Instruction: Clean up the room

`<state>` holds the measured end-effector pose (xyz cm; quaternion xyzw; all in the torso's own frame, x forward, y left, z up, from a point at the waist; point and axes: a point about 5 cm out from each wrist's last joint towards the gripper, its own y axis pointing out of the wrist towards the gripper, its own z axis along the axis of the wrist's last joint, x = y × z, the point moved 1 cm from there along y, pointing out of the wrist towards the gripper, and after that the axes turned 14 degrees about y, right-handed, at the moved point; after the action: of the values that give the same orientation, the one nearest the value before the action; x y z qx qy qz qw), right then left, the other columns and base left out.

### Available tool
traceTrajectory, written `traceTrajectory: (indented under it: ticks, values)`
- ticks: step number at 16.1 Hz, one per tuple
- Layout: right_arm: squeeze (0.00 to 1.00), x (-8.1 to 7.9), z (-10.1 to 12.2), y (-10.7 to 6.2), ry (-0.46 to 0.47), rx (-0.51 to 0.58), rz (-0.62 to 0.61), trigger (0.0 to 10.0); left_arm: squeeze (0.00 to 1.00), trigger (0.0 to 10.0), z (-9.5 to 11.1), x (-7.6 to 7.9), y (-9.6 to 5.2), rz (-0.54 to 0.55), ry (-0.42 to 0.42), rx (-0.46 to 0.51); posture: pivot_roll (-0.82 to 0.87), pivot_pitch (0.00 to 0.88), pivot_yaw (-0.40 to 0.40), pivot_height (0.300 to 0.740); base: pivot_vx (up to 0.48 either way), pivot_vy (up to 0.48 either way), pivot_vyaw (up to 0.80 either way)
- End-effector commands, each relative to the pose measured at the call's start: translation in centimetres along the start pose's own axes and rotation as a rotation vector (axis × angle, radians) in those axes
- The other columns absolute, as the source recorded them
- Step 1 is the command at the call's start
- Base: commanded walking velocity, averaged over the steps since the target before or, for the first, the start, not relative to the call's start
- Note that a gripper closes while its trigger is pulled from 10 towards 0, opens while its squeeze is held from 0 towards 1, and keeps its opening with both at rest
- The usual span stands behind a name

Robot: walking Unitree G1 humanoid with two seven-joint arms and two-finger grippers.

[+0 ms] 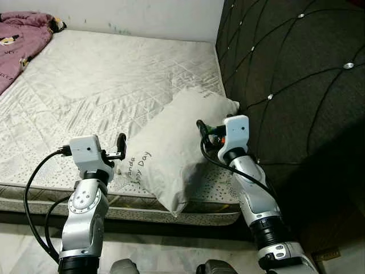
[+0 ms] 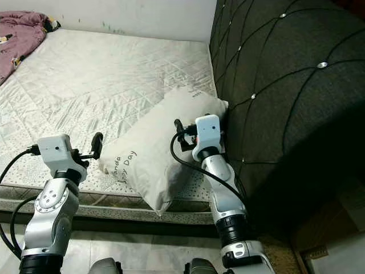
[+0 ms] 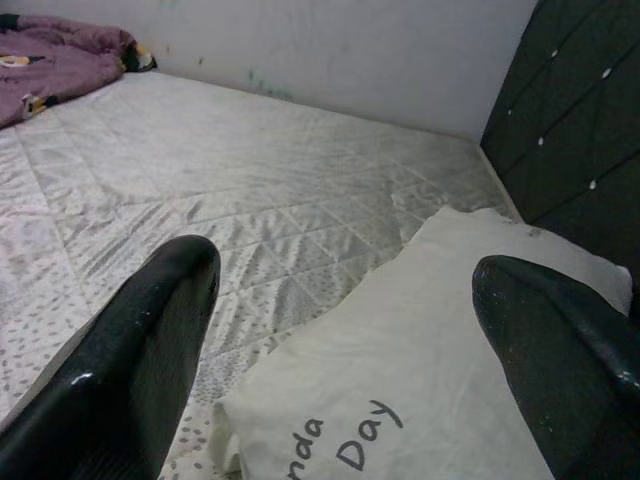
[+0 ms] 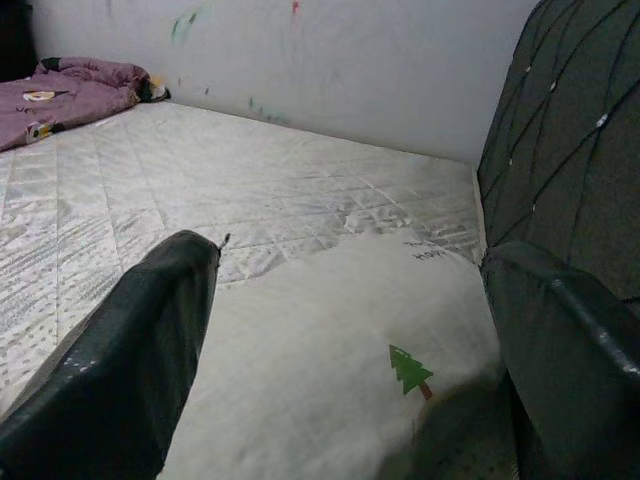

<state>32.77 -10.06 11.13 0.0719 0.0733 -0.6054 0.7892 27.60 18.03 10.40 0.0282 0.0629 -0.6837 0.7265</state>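
Note:
A white pillow [image 1: 171, 151] printed with "Day" lies askew on the mattress [image 1: 102, 85], one corner hanging over the near edge, its far end by the dark headboard [image 1: 296, 85]. My left gripper [image 1: 121, 147] is open just off the pillow's left corner, above the mattress edge. My right gripper [image 1: 203, 132] is open over the pillow's right side, close to the headboard. In the left wrist view the pillow [image 3: 420, 380] lies between and beyond my black fingers [image 3: 130, 370]. In the right wrist view the pillow [image 4: 330, 370] shows a small green tree print.
A purple blanket [image 1: 20, 40] is bunched at the mattress's far left corner. A white wall [image 1: 142, 17] runs behind the bed. The tufted headboard stands tall along the right. Pale floor [image 1: 23, 251] shows below the bed's near edge.

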Motion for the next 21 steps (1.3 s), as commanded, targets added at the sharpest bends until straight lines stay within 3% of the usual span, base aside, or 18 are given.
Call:
traceTrajectory:
  ticks: [1, 5, 16, 21]
  values:
    - [0.00, -0.1, 0.3, -0.1, 0.002, 0.007, 0.009, 10.0, 0.00, 10.0, 0.3, 0.1, -0.1, -0.010, 0.001, 0.004, -0.04, 0.000, -0.040, 0.685, 0.000, 0.000, 0.00]
    - [0.00, -0.1, 0.4, 0.0, 0.005, 0.004, 0.014, 10.0, 0.00, 10.0, 0.3, 0.1, -0.1, -0.009, -0.002, 0.001, -0.04, 0.000, -0.041, 0.645, 0.000, 0.000, 0.00]
    - [0.00, -0.2, 0.2, 0.1, 0.013, -0.019, 0.034, 10.0, 0.00, 10.0, 0.7, 0.1, -0.1, -0.005, -0.026, 0.025, -0.04, 0.000, -0.049, 0.645, 0.000, 0.000, 0.00]
    - [0.00, -1.7, 0.7, -0.3, 0.044, -0.030, 0.123, 10.0, 0.00, 10.0, 0.8, 0.0, -0.4, -0.006, -0.023, 0.030, -0.03, 0.000, -0.052, 0.645, 0.169, 0.000, 0.00]
